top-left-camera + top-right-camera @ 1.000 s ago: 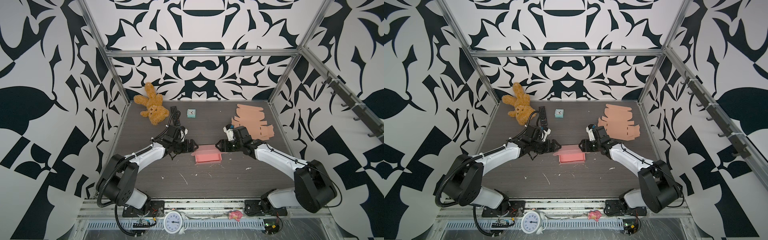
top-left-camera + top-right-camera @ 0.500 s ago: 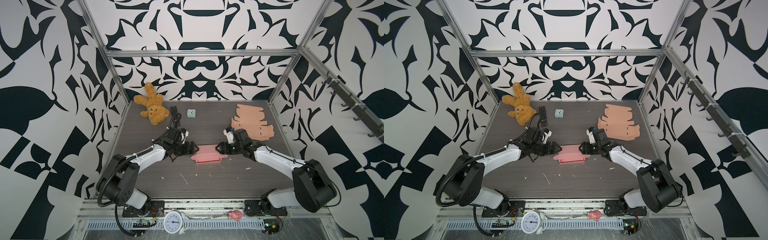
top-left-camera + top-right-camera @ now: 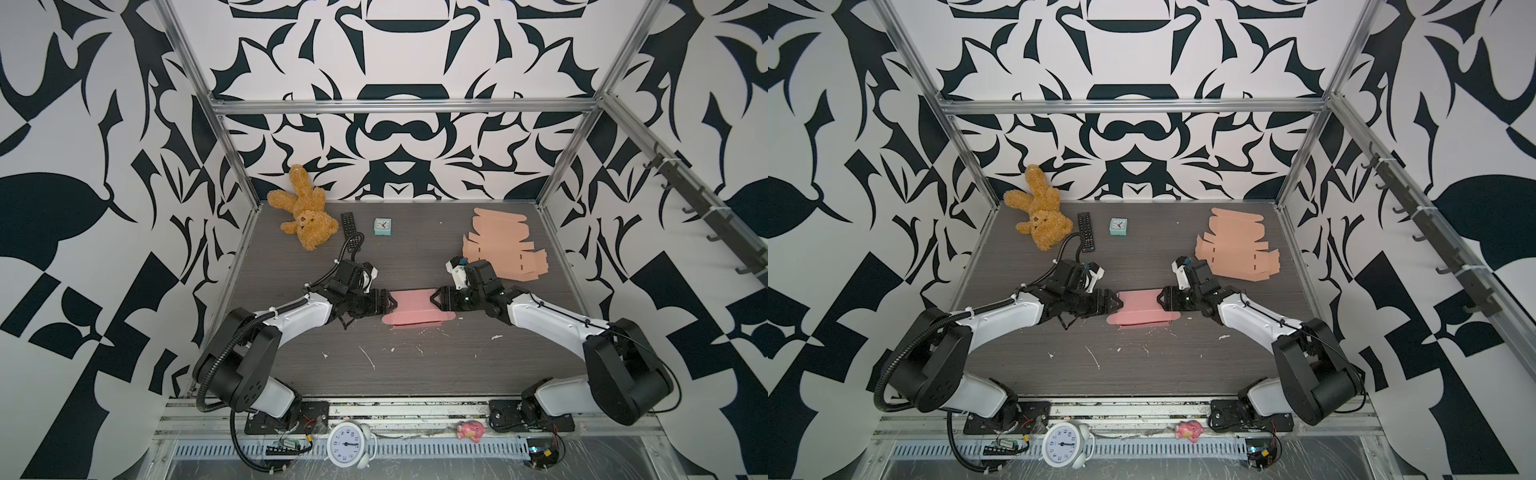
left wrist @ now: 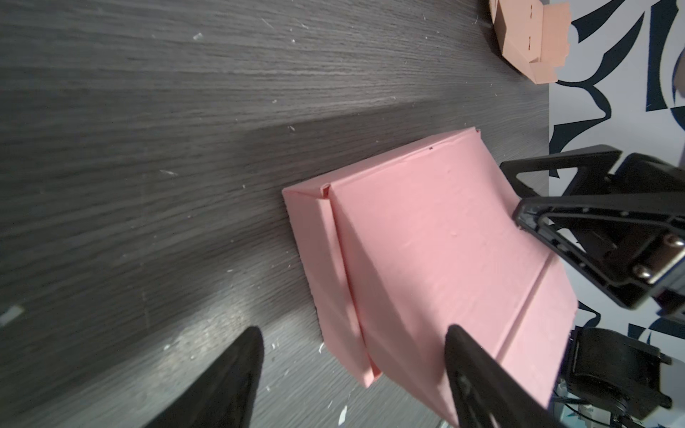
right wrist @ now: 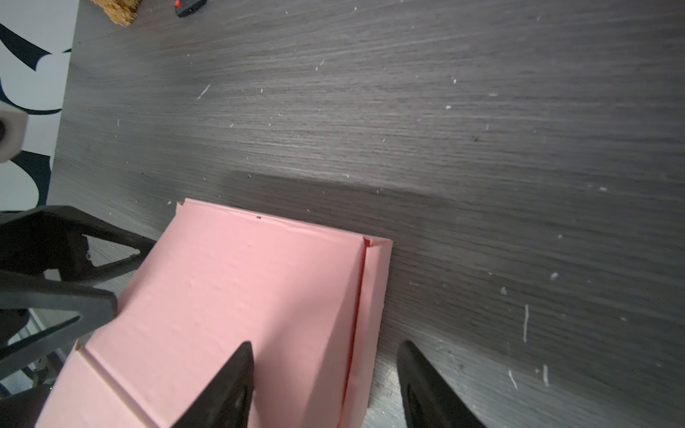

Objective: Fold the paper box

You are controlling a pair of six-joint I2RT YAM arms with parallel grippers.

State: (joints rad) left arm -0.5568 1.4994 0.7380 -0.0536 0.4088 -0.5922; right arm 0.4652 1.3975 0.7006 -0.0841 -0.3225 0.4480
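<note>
Light: bright, even, overhead. Shadow: soft, beside paper box (image 4: 426, 259). Glare: table (image 4: 207, 333), 7 o'clock, left wrist view. Blur: wrist-view foregrounds.

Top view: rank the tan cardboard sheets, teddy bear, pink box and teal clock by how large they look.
In a top view, largest to smallest:
1. tan cardboard sheets
2. teddy bear
3. pink box, not far behind the bear
4. teal clock, clearly smallest

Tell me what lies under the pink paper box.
Around the pink paper box only the grey table shows, littered with white scraps. The patch directly beneath is covered, so anything there cannot be seen.
</note>
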